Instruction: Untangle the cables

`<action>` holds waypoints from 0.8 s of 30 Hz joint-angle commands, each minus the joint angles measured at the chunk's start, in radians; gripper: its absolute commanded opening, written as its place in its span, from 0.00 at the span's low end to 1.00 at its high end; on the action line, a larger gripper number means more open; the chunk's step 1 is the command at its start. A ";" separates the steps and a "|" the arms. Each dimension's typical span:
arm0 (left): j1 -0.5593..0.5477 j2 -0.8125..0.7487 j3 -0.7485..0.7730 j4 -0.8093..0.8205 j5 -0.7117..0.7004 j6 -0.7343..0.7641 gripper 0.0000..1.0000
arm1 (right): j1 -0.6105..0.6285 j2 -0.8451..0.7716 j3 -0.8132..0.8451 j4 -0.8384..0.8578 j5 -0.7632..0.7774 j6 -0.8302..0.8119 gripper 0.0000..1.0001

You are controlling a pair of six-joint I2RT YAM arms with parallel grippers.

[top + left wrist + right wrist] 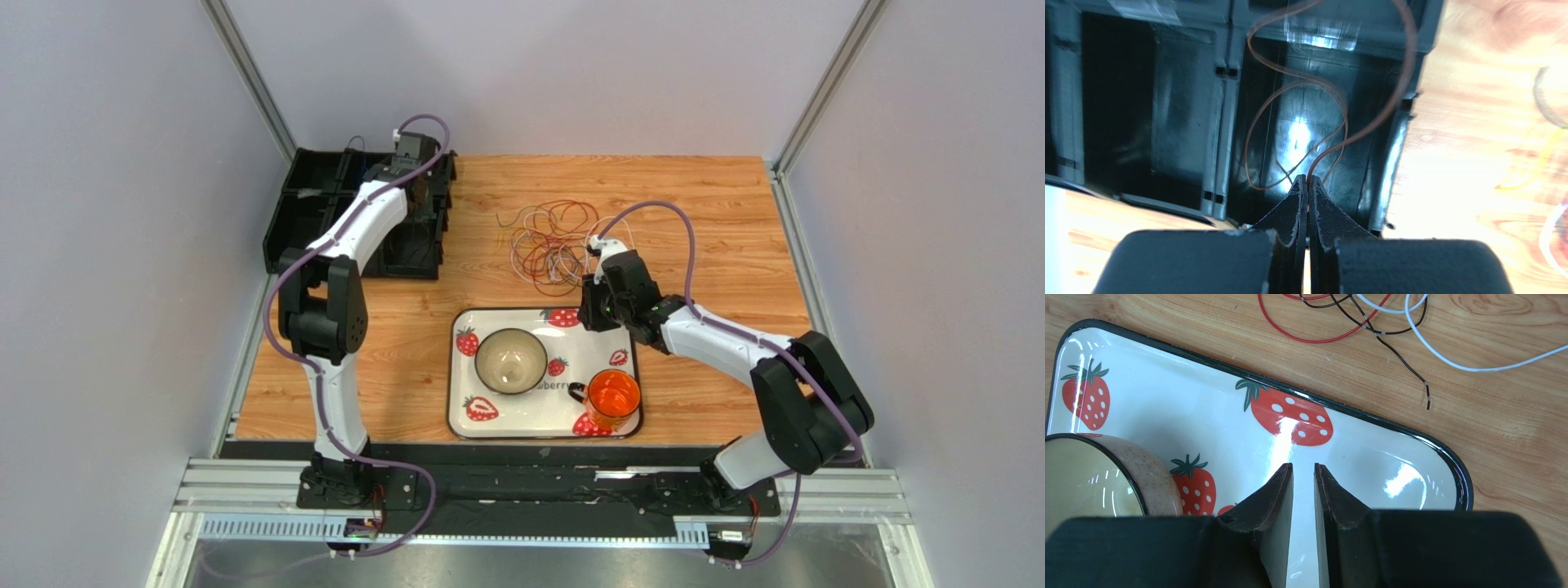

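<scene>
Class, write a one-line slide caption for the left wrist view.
Left hand pinches a looping brown cable over a compartment of the black bin.

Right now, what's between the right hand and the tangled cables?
The right wrist view shows it: past the right hand comes the strawberry tray with its far rim, then a bare strip of wooden table, then the cables. Nothing else lies between.

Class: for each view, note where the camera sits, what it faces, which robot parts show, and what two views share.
Top external: above, behind the bases, looking down at the table; left arm, right arm.
Left wrist: wrist-mounted, facing the black bin; left end effector shut on a cable.
Right wrist: wrist-mounted, facing the tray; right end effector open.
Shared: tray, top and right wrist.
</scene>
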 commanded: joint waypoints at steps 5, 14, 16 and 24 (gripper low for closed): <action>0.014 -0.038 -0.158 0.057 0.005 -0.044 0.16 | -0.004 0.016 0.050 0.015 -0.007 -0.015 0.22; 0.014 -0.138 -0.093 -0.006 0.030 -0.058 0.60 | -0.004 0.018 0.055 0.012 -0.008 -0.015 0.21; 0.014 -0.179 -0.074 -0.021 0.033 -0.055 0.60 | -0.004 0.024 0.058 0.012 -0.008 -0.016 0.21; -0.015 -0.313 -0.040 -0.067 0.102 -0.056 0.60 | -0.004 0.019 0.053 0.015 0.000 -0.013 0.19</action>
